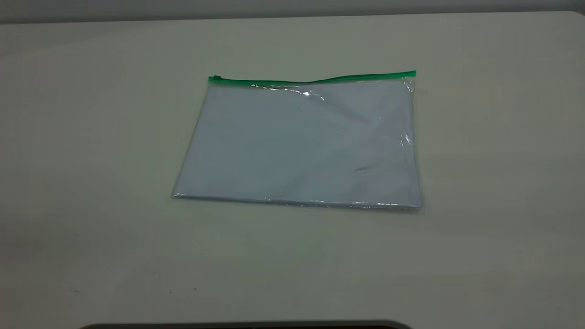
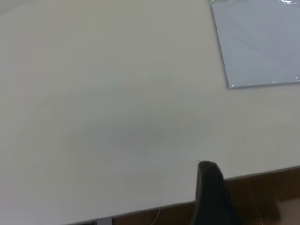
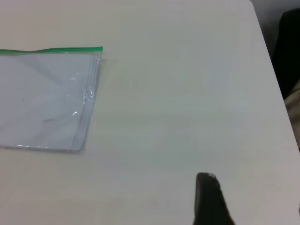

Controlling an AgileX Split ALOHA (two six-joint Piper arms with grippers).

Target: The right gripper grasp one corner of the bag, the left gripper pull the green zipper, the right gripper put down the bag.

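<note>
While the bag (image 1: 299, 144) lies flat mid-frame on the table (image 1: 91, 183), green zipper (image 1: 315, 81) along its top edge, both my tools wait off it; the right is open, but I cannot tell the left one's opening.

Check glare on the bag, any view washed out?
Exterior view: small specular streaks on the bag below the green zipper and at its right and near edges, contents readable. Right wrist view: a few glints near the bag's side edge. Left wrist view: almost no glare.

One black tapered end effector tip (image 2: 212, 194) per wrist view (image 3: 209, 199).
</note>
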